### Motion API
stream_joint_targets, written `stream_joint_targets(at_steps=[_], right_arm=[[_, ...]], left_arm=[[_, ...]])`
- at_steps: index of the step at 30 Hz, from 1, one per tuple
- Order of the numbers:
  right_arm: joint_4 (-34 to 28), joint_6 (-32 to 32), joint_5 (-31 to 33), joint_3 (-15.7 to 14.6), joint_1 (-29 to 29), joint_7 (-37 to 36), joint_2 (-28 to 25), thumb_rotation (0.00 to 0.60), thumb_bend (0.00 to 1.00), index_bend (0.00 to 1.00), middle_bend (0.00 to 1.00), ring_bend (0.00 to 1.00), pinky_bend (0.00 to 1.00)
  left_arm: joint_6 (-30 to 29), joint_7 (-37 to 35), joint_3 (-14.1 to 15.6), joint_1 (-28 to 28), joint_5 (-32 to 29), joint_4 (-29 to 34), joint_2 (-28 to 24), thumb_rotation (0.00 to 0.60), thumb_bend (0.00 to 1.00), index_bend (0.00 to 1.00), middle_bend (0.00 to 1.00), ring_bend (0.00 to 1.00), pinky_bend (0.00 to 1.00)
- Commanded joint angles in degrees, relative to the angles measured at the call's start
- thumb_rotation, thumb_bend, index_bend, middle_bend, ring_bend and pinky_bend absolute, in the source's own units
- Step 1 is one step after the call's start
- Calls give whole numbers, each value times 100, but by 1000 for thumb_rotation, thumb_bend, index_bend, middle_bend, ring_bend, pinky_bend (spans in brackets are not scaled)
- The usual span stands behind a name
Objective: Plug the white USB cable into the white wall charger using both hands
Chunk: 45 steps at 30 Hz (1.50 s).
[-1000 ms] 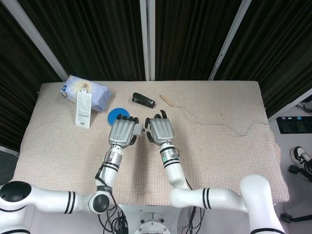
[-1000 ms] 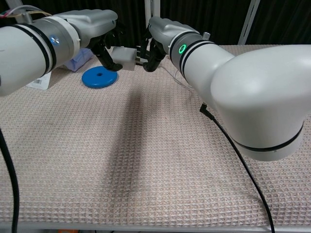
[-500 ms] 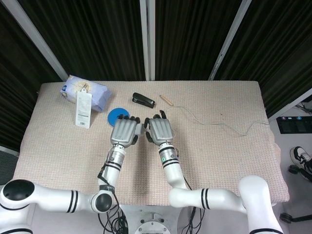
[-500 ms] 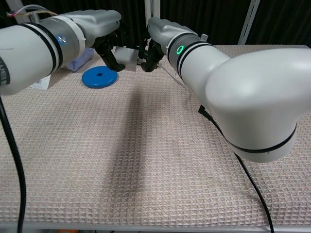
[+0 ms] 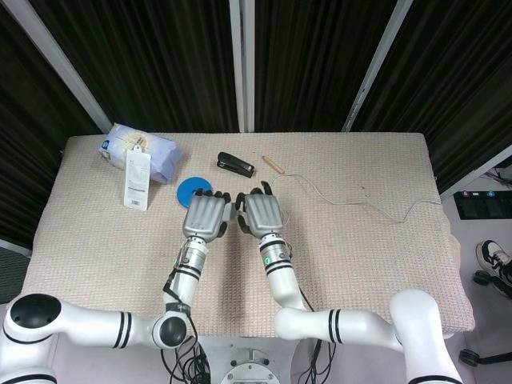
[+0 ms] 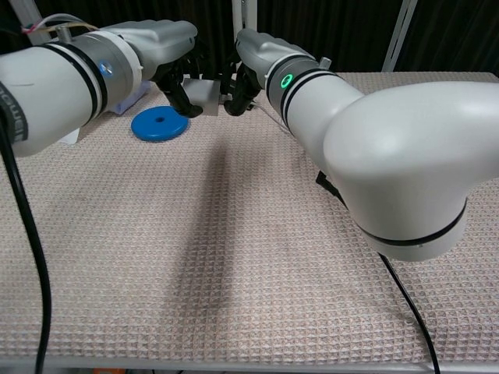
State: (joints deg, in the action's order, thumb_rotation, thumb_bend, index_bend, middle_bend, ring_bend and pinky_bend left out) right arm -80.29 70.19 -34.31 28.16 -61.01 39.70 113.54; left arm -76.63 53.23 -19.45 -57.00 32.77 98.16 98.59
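Chest view shows the white wall charger [image 6: 205, 94] best: a small pale block with flat faces, held above the table between your two hands, and it looks hard and smooth. Your left hand [image 6: 168, 48] grips it with curled dark fingers, and the block's right face is turned toward your right hand [image 6: 243, 72]. The right hand is closed on the plug end of the white USB cable [image 5: 352, 202], with its fingers pressed together around it; the plug itself is hidden, so you cannot see if it is already in the port. From the right hand the thin cable goes away over the beige table mat [image 5: 376, 256] toward the right edge, lying loose and wavy.

I think the risk is in the alignment. If the plug meets the port a little tilted, your push can turn the smooth charger inside the left fingers, or the plug can slide off the face. The head view does not help you here, because the joint shows only very small in the gap between the hands. Also a pull on the cable may drag the plug sideways.

Beyond the hands, a blue disc [image 6: 160, 125], a black stapler [image 5: 235, 165] and a blue-white packet [image 5: 140, 154] lie well apart from the work.
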Motion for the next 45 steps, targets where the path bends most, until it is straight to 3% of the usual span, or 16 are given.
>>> stream_joint_targets(at_steps=[1,4,7,11,17,24,28,33,40,45], right_arm=[[5,-28,1,-17,6,13,4,600,357,563,518,250,84],[-102,-67,14,-53,44,50,-65,600,301,415,463,209,71],[-264,-78,50,-108,98,139,-183,600,128,172,317,96,44],[-475,-46,126,-183,172,286,-350,600,12,6,170,12,25],[-936,119,53,-395,393,496,-823,600,0,0,111,0,14],[-1708,315,-332,-748,878,456,-1727,600,0,0,108,0,9],[-2032,329,-595,-972,1155,282,-2177,600,0,0,108,0,8],[-2448,287,-935,-1258,1556,-107,-2770,600,18,0,110,0,9],[-2904,628,-1863,-1719,2366,-932,-3757,600,28,0,126,0,23],[-2884,804,-2890,-2188,3203,-2336,-4675,600,102,0,141,0,50]], left_arm=[[6,-13,8,-6,14,-5,6,600,418,469,475,294,240],[-1,-64,24,17,40,-37,-10,600,418,469,475,294,240],[39,-148,49,62,67,-72,-57,600,418,469,475,294,240],[122,-296,109,141,126,-123,-132,600,418,469,475,294,239],[378,-790,430,406,495,-306,-272,600,418,468,458,276,231],[1010,-1527,867,758,759,-1071,-268,600,416,433,410,200,172],[1340,-1703,967,840,696,-1437,-184,600,389,359,375,155,132],[1530,-2074,982,960,942,-1519,-217,600,317,205,233,49,86],[1246,-2474,1126,1354,1607,-899,-982,600,306,185,201,33,51],[452,-3417,1379,2084,2732,-743,-1841,600,293,192,202,33,49]])
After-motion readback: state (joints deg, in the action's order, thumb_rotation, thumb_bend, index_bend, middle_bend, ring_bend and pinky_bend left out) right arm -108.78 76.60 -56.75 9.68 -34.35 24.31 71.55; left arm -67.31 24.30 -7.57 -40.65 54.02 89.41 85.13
